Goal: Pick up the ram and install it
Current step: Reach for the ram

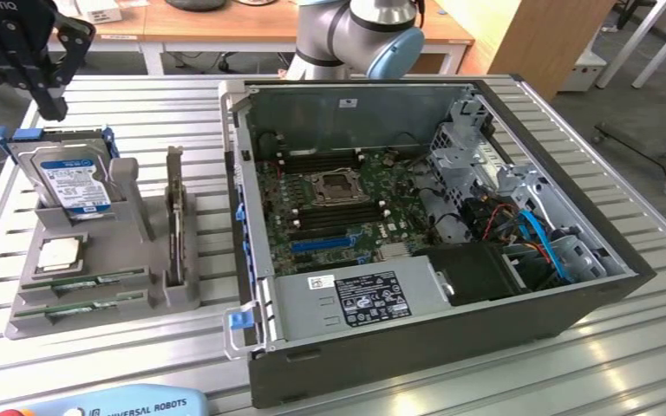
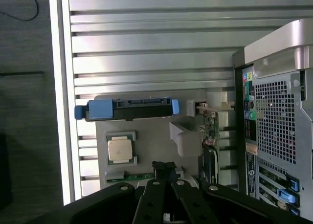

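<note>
"UNIVERSAL ROBOTS" is printed on the control pendant (image 1: pixel 125 403) at the near edge of the worktop (image 1: pixel 610 347). "ROBOTIQ" runs the right way up on the black body of the gripper (image 1: pixel 49 108). The print is too small to read on the white-and-black label of the power supply (image 1: pixel 356 299) inside the computer case (image 1: pixel 426 347), and on the blue-white label of the hard drive (image 1: pixel 76 178).

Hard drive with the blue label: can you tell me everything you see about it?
The hard drive is a flat silver box that looks like metal, with a blue and white label on its face. Blue plastic rails run along its two sides. It stands upright on its edge in a slot of the grey holder, on the slatted table at the exterior view's left, beside the open case. Seen from above, its top edge looks black. Only the holder touches it.
</note>
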Controlling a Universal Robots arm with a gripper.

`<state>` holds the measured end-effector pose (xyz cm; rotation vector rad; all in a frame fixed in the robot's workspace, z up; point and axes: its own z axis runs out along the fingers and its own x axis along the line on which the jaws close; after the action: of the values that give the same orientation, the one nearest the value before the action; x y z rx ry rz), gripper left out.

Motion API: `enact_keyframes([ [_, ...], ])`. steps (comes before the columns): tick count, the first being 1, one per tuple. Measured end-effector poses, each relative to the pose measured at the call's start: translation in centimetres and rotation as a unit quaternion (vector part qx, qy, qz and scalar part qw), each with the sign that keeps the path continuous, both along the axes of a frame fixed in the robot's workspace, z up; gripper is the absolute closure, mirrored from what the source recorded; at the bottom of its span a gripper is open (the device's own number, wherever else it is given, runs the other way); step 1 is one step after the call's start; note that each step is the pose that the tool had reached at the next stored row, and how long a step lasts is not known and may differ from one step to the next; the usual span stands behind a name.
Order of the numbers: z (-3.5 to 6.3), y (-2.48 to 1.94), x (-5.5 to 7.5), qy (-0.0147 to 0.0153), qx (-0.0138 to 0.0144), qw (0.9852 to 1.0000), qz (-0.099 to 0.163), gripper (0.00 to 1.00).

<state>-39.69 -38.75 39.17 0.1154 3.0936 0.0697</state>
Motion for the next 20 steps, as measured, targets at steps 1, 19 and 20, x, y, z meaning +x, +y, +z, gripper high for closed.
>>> enact_keyframes([
  [1, 0.00, -0.11, 0.0, 0.0000, 0.0000, 1.0000, 0.000, 0.90],
  [19, 0.00, -3.00, 0.0, -0.0001, 0.0000, 1.0000, 0.000, 0.90],
  [20, 0.00, -3.13, 0.0, 0.0000, 0.0000, 1.0000, 0.000, 0.90],
])
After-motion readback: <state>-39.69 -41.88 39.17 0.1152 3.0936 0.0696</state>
